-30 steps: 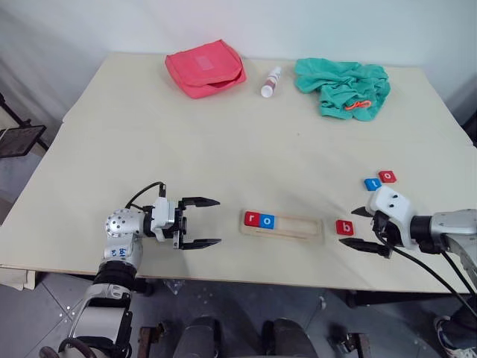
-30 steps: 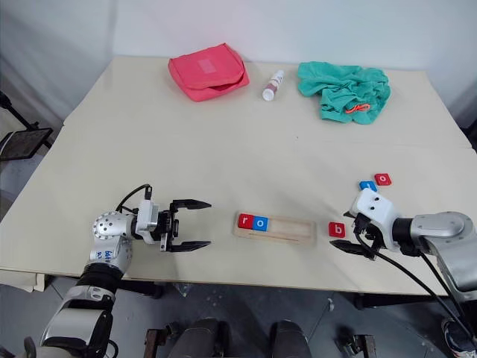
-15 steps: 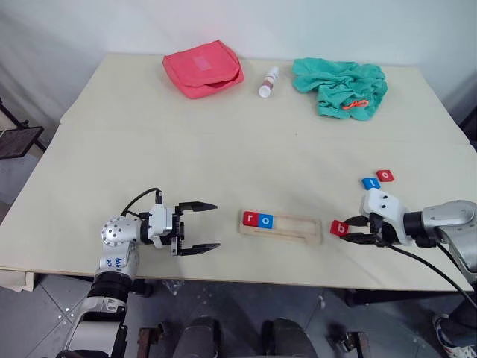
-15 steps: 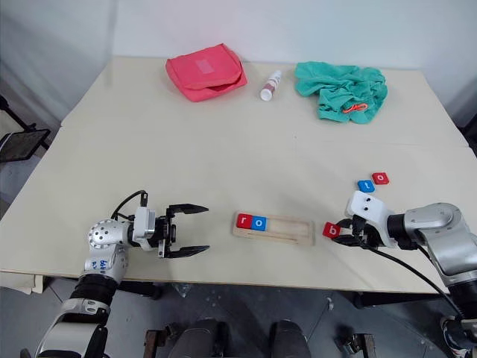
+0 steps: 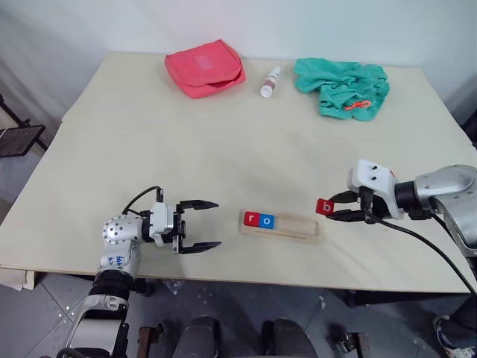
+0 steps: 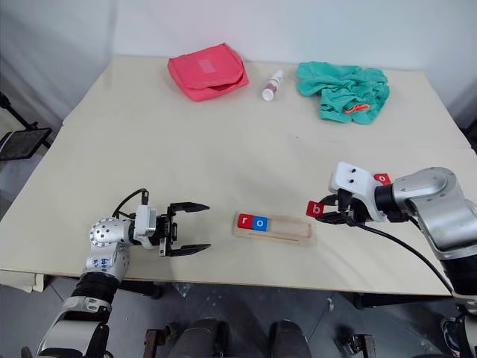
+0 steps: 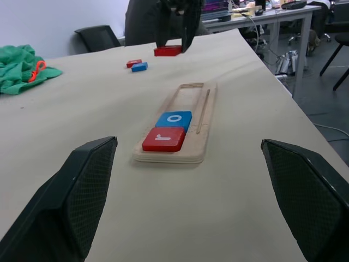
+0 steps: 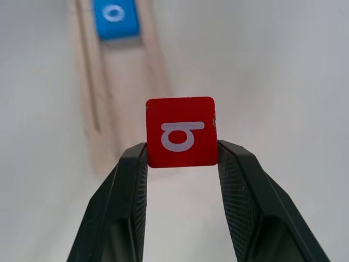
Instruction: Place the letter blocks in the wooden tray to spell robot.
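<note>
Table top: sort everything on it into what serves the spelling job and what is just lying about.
Belongs to the job:
- long pale-wood tray
- red r tile and blue o tile in it
- red b tile held in the right gripper
- small red tile and blue tile lying loose

Lying about:
- red fabric pouch
- small white bottle
- crumpled green cloth

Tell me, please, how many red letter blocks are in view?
3: the r in the wooden tray, the b in the right gripper, and one lying loose on the table.
</note>
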Tool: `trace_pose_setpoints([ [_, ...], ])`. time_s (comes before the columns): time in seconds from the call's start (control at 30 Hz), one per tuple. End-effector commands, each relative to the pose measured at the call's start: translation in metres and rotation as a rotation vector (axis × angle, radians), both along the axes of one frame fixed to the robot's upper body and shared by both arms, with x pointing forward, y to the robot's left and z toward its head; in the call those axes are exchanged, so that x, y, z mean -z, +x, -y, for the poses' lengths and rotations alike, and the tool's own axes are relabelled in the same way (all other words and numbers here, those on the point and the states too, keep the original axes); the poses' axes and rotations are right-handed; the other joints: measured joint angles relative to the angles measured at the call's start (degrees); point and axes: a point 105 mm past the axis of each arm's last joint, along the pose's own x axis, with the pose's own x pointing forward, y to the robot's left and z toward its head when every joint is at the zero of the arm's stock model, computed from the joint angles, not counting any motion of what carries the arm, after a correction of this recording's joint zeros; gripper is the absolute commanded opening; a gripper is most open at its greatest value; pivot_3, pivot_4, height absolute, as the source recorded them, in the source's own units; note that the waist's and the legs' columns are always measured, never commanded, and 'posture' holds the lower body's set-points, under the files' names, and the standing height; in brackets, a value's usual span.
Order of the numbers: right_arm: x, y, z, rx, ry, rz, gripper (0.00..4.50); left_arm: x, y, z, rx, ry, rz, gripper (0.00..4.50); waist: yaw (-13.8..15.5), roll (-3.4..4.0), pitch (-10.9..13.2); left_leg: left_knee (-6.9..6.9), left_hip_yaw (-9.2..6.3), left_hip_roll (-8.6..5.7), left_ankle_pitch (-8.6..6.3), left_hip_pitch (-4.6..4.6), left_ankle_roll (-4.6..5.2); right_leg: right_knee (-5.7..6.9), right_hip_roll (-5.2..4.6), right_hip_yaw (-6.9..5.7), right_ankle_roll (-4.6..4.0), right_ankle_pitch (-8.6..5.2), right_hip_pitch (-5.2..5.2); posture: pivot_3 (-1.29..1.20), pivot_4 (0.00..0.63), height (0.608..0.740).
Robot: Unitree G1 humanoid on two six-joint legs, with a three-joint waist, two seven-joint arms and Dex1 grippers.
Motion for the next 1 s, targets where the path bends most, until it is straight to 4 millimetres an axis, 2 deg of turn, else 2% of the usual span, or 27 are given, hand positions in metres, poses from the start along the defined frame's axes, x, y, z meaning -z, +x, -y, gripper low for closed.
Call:
trace_pose_setpoints([
  [0.03,0.002,-0.001,-0.03,-0.083,-0.024,-0.001,1.46,-0.004,0.003,0.001,0.004,0.002,0.034,4.5,-0.1,0.0,0.0,0.0,0.0,0.0,0.0,-0.03,0.0,0.01,0.02,-0.01,0.0,0.0,-0.03,0.0,0.15,0.74],
  [0.2,0.01,0.005,-0.046,-0.1,-0.038,-0.007,1.46,-0.007,0.005,0.004,-0.009,-0.016,0.056,4.5,0.0,0.0,0.0,0.01,-0.09,-0.08,0.0,-0.07,0.0,0.05,-0.03,-0.06,0.04,0.02,-0.03,0.0,0.15,0.74],
  [0.6,0.021,0.011,-0.058,-0.13,-0.08,-0.018,1.46,-0.005,0.001,0.005,-0.025,-0.025,0.058,4.5,-0.2,0.0,0.0,0.01,-0.12,-0.09,0.0,-0.09,0.01,0.06,-0.02,-0.12,0.05,0.03,-0.06,0.0,0.15,0.74],
  [0.9,0.019,0.006,-0.067,-0.152,-0.058,-0.029,4.45,-0.005,0.001,0.004,-0.034,-0.027,0.062,4.5,-0.2,0.0,0.0,0.01,-0.11,-0.1,0.0,-0.09,0.01,0.07,-0.02,-0.15,0.05,0.03,-0.06,0.0,0.15,0.74],
  [1.0,0.017,0.005,-0.067,-0.149,-0.053,-0.024,4.45,-0.006,0.002,0.004,-0.034,-0.028,0.062,4.5,-0.2,0.0,0.0,0.01,-0.11,-0.1,0.0,-0.09,0.01,0.07,-0.02,-0.15,0.05,0.03,-0.06,0.0,0.15,0.74],
])
